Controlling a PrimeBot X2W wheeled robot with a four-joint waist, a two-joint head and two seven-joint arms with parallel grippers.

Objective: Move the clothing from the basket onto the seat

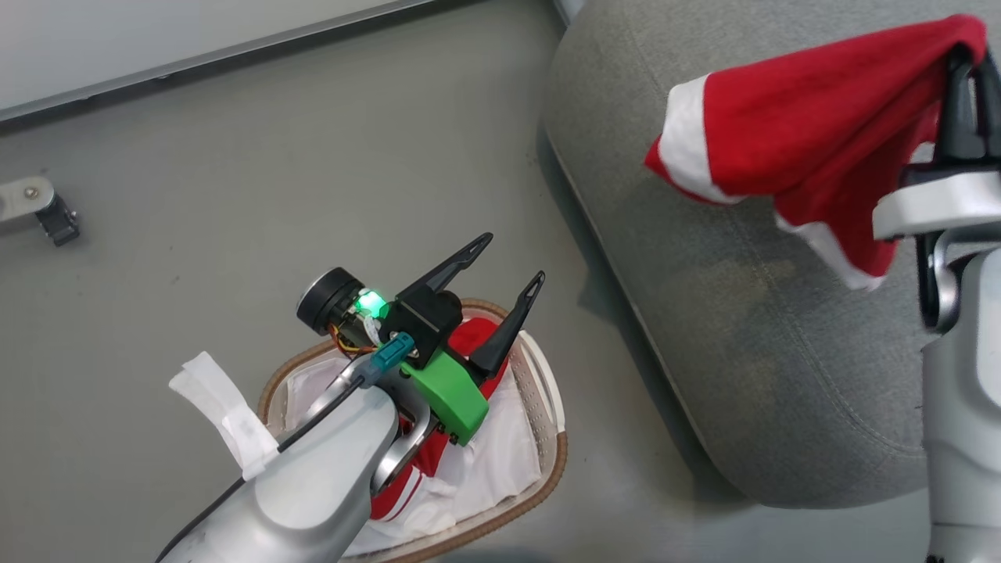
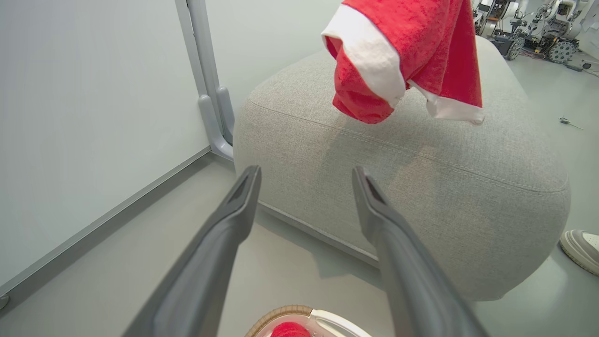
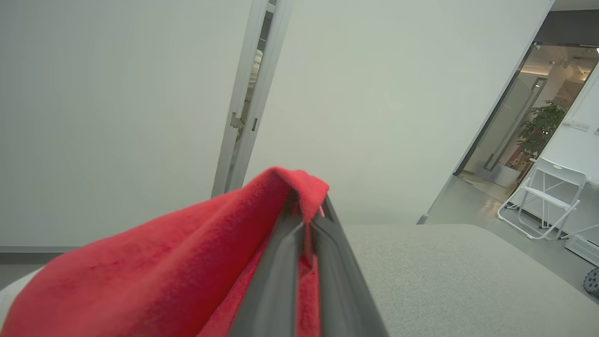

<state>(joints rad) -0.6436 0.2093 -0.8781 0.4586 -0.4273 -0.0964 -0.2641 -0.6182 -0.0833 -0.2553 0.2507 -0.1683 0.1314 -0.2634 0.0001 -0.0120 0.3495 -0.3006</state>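
Observation:
My right gripper (image 1: 970, 59) is shut on a red garment with white trim (image 1: 790, 133), which hangs in the air over the grey seat (image 1: 751, 313). In the right wrist view the red cloth (image 3: 154, 262) drapes over my closed fingers (image 3: 281, 281). My left gripper (image 1: 512, 262) stands open above the basket (image 1: 547, 469), holding nothing. A second red and white garment (image 1: 461, 461) lies inside the basket, partly hidden by my left arm. The left wrist view has the hanging garment (image 2: 398, 56) above the seat (image 2: 421, 187) and the basket's rim (image 2: 285, 311) at the bottom.
A grey wall panel with a metal post (image 2: 210, 103) stands behind the seat. A shoe (image 2: 582, 250) rests on the floor to the seat's right. A small metal bracket (image 1: 35, 207) lies on the floor at far left. A white folding chair (image 3: 545, 196) stands by a doorway.

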